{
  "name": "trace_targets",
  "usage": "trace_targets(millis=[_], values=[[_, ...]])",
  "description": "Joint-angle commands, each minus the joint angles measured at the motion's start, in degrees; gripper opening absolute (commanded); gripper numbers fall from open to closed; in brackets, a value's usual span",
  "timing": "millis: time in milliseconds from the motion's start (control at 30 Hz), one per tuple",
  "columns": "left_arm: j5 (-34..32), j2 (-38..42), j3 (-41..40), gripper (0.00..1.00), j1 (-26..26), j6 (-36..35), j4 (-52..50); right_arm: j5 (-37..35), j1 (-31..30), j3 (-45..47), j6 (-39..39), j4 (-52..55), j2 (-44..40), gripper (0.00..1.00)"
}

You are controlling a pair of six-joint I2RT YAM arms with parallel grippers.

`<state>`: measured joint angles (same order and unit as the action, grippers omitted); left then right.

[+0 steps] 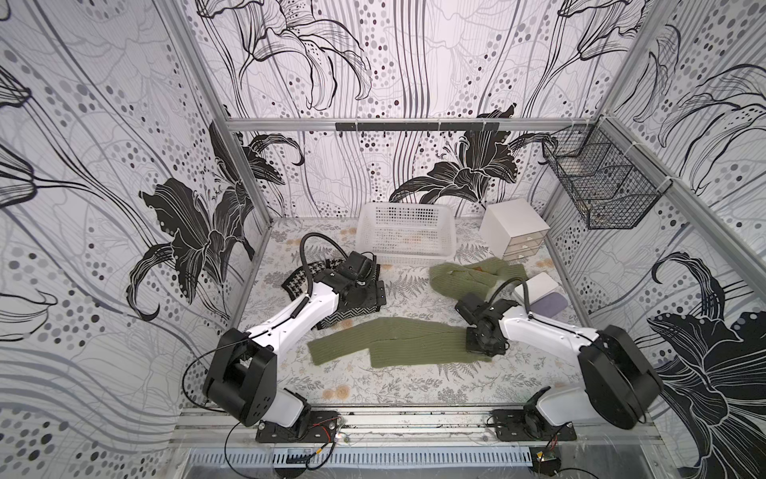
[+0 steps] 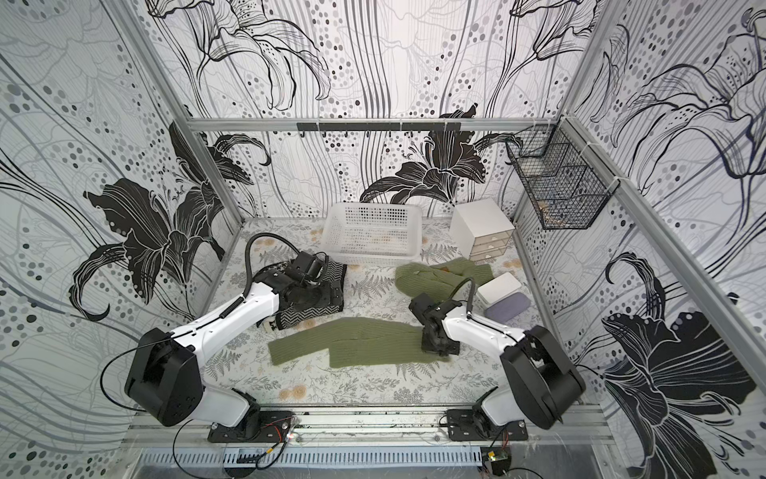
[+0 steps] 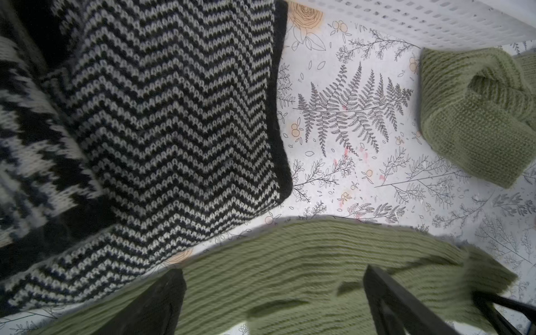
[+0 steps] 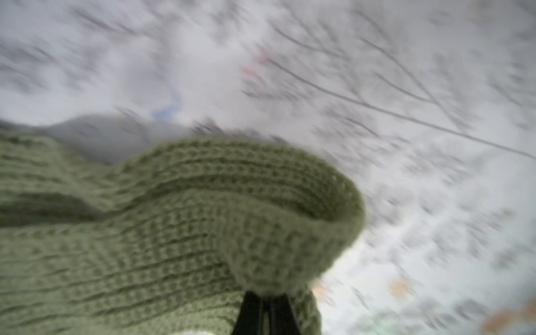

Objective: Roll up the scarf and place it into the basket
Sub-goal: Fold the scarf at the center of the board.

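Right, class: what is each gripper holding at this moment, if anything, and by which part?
The right gripper is shut on the flat green scarf, pinching a fold at its end. The left gripper is open and holds nothing.

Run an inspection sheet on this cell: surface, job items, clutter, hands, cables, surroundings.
Surface: fern-print table cover, flat.
Job's things: green scarf lying mostly flat at front, not rolled; white basket at back, scarf not inside.
Clutter: black-and-white knit; second green knit bunched by the basket; white drawer box; small white box; lilac item.
Hands: left hand open, above the black-and-white knit; right hand shut on the scarf's end.
Cables: black hose loops at both wrists; loose wires at front rail.
Surroundings: flower-print walls; black wire basket on the wall by the right arm; hook rail on back wall.
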<state>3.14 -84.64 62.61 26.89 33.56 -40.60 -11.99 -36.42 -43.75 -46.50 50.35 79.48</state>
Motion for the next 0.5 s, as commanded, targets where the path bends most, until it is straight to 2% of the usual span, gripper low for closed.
trace_targets(millis=[0, 133, 167, 200, 233, 333, 367, 467], values=[[2.02, -1.16, -0.21, 0.99, 0.13, -1.82, 1.9, -13.33, -1.69, -3.01, -8.53, 19.17, -3.97, 0.0], [3.67, -3.05, -0.11, 0.99, 1.55, -1.51, 2.98, -20.9, -2.48, -9.93, -11.87, 29.05, 0.85, 0.0], [3.77, -3.07, -0.31, 0.99, 1.79, -1.26, 3.1, -20.59, -2.47, -10.54, -10.75, 28.2, 1.23, 0.06], [4.05, -2.99, -0.59, 0.99, 1.84, -1.04, 3.48, -19.73, -2.42, -10.94, -9.46, 26.74, 0.93, 0.24], [4.34, -2.56, -1.12, 0.99, 1.87, -0.83, 4.04, -18.99, -3.09, -11.48, -8.37, 25.1, 0.06, 0.36], [4.1, -1.83, -1.54, 0.99, 1.8, -0.63, 3.72, -16.74, -8.99, -14.17, -6.34, 20.85, -1.54, 0.58], [3.69, -1.72, -1.5, 0.99, 1.53, -0.74, 3.24, -15.48, -11.63, -15.65, -6.28, 20.27, -0.66, 0.61], [3.82, -1.66, -0.91, 0.99, -0.28, -0.95, 1.74, -11.46, -20.26, -20.28, -4.1, 16.62, 4.93, 0.61]])
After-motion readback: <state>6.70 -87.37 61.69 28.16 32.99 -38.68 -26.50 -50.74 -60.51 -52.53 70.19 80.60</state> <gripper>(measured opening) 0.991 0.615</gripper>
